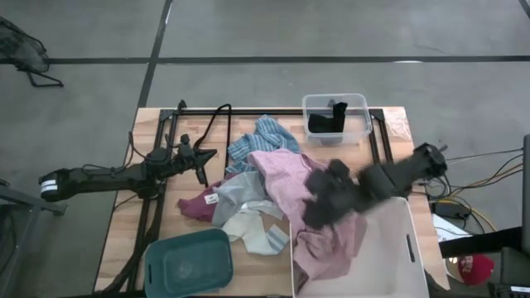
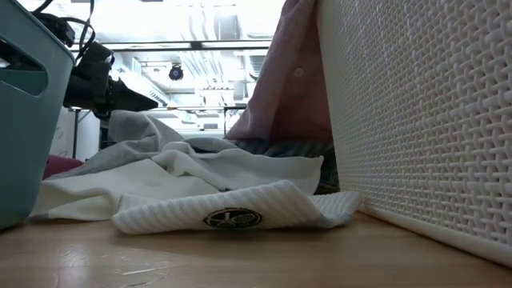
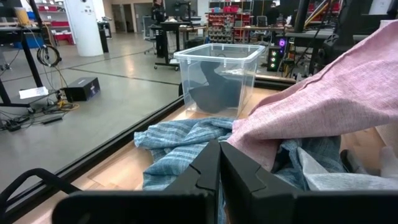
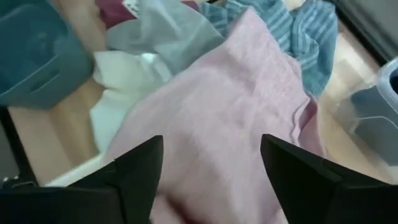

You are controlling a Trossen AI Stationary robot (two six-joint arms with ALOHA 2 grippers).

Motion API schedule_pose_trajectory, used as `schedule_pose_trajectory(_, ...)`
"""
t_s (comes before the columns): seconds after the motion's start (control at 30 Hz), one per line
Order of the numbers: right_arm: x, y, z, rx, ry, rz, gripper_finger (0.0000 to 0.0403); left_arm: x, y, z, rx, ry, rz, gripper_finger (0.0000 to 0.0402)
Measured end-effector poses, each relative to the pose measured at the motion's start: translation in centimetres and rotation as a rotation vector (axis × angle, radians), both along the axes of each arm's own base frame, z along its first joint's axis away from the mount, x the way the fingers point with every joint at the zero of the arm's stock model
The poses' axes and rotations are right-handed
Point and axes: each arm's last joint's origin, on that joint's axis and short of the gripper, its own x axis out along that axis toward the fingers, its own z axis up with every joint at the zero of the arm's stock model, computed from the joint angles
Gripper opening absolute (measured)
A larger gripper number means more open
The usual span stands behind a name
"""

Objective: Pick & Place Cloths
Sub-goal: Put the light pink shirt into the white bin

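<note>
A pile of cloths lies mid-table: a pink cloth [image 1: 281, 178] [image 4: 236, 112], a blue-striped one [image 1: 261, 141] [image 3: 180, 143], a grey one [image 1: 236, 194], a maroon one [image 1: 195, 203] and a white ribbed piece [image 2: 232, 212]. The pink cloth's near end drapes over the white bin's rim and hangs inside it [image 1: 327, 248]. My right gripper [image 1: 325, 203] [image 4: 214, 174] is open, right above the pink cloth at the bin's far left corner. My left gripper [image 1: 203, 157] [image 3: 219, 165] is shut and waits left of the pile. My right gripper points down over the pink cloth where it crosses the bin's rim, its fingers open. I cannot tell whether the fingers touch the fabric.
The white woven bin [image 1: 397, 248] [image 2: 416, 120] stands at the near right. A teal bin [image 1: 190, 261] [image 2: 24, 120] sits at the near left. A clear bin [image 1: 364, 103] [image 3: 217, 53] at the far edge holds a black cloth [image 1: 327, 120]. A black frame runs along the far edge.
</note>
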Motion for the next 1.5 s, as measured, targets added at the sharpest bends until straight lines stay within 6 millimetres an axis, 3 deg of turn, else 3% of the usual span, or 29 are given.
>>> schedule_pose_trajectory(0.23, 2.5, -8.4, -0.2, 0.187, 0.065, -0.024, 0.0307, 0.0, 0.0, 0.0, 0.0, 0.0, 0.0, 0.0014)
schedule_pose_trajectory(0.37, 2.9, -11.2, -1.4, 0.252, 0.109, -0.029, 0.0324, 0.0, 0.0, 0.0, 0.0, 0.0, 0.0, 0.0014)
schedule_pose_trajectory(0.53, 3.8, -12.2, -4.1, 0.34, 0.154, -0.016, 0.0339, 0.0, 0.0, 0.0, 0.0, 0.0, 0.0, 0.0014)
schedule_pose_trajectory(0.73, 5.0, -11.8, -7.0, 0.455, 0.129, 0.046, 0.0349, 0.0, 0.0, 0.0, 0.0, 0.0, 0.0, 0.0014)
schedule_pose_trajectory(0.97, 4.6, -11.8, -10.1, 0.491, 0.231, 0.011, 0.0332, 0.0, 0.0, 0.0, 0.0, 0.0, 0.0, 0.0014)
schedule_pose_trajectory(1.2, 4.5, -11.7, -11.0, 0.492, 0.248, 0.014, 0.0255, 0.0, 0.0, 0.0, 0.0, 0.0, 0.0, 0.0014)
schedule_pose_trajectory(1.33, 4.8, -11.6, -10.9, 0.491, 0.213, 0.046, 0.0164, 0.0, 0.0, 0.0, 0.0, 0.0, 0.0, 0.0014)
schedule_pose_trajectory(1.47, 5.1, -11.6, -10.8, 0.5, 0.186, 0.08, 0.0039, 0.0, 0.0, 0.0, 0.0, 0.0, 0.0, 0.0014)
schedule_pose_trajectory(1.5, 5.2, -11.6, -10.7, 0.499, 0.172, 0.089, 0.0026, 0.0, 0.0, 0.0, 0.0, 0.0, 0.0, 0.0014)
